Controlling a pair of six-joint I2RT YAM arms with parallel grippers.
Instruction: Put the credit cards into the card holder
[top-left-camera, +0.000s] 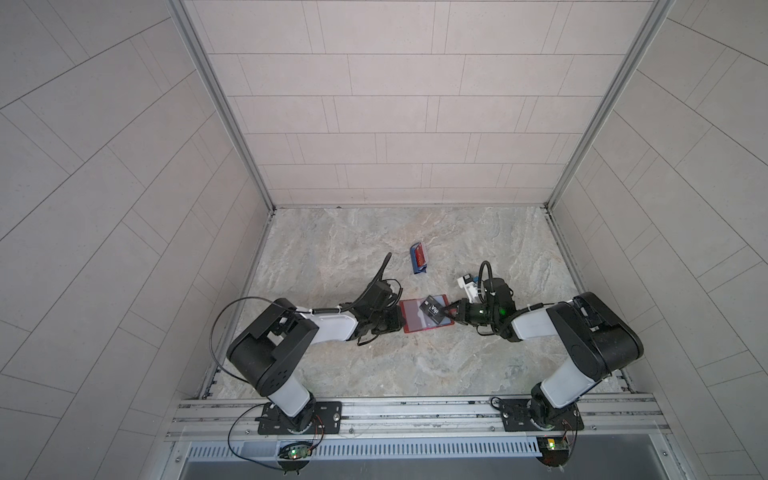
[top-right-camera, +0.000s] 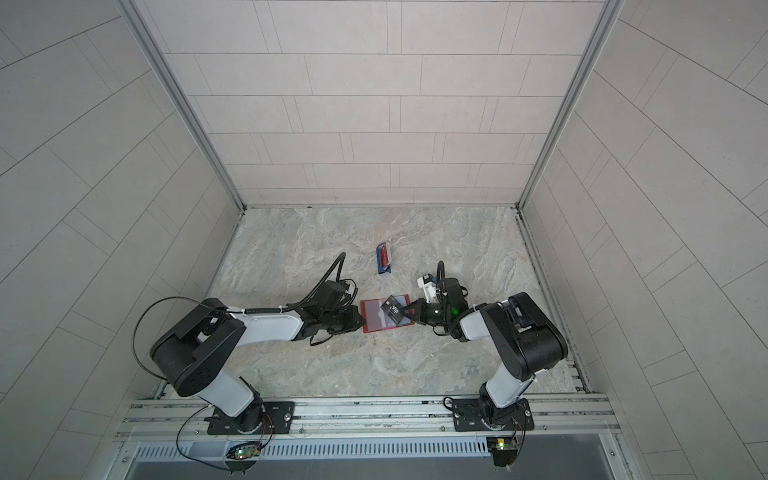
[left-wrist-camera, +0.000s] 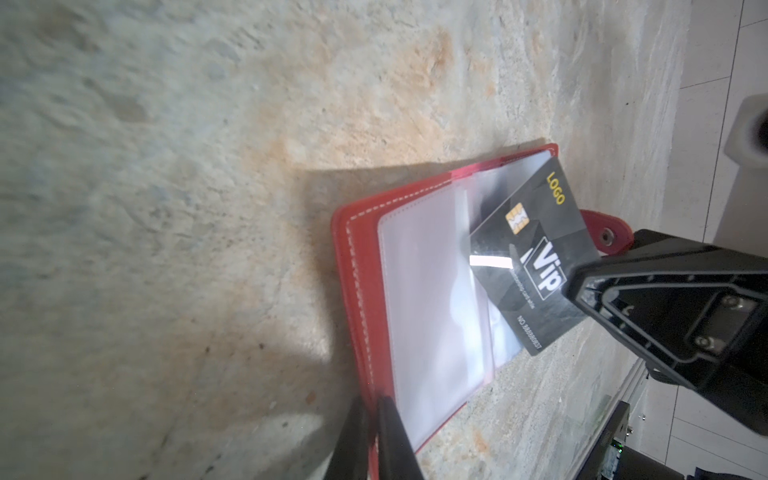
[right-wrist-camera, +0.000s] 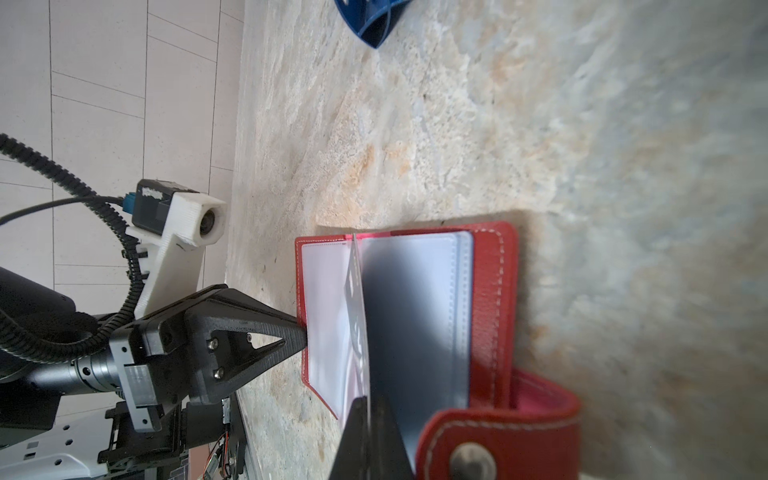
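Found card holder (top-left-camera: 413, 321) lying open on the surface (top-left-camera: 353, 257), clear sleeves up, snap tab toward the right arm. Noted left gripper (top-left-camera: 400, 322) closed down on the cover edge on its own side, pinning it. Confirmed in the left wrist view: red cover caught between the nearly meeting fingers (left-wrist-camera: 395, 440). Noted right gripper (top-left-camera: 451, 312) fully closed on one short end of the black VIP card (top-left-camera: 432, 309), held tilted with its free end over the sleeves near the fold. Cannot tell whether the leading edge has entered a sleeve mouth. Spotted a red card (top-left-camera: 421, 257) standing in the blue stand (top-left-camera: 417, 266), farther back and well apart. Judge the black card light, stiff and glossy, likely to slip or pivot in a pinch: hold at the short end, square across the width. Judge sleeves thin, floppy and clingy, and holder light enough to slide: clamp the cover edge, clear of the sleeve opening
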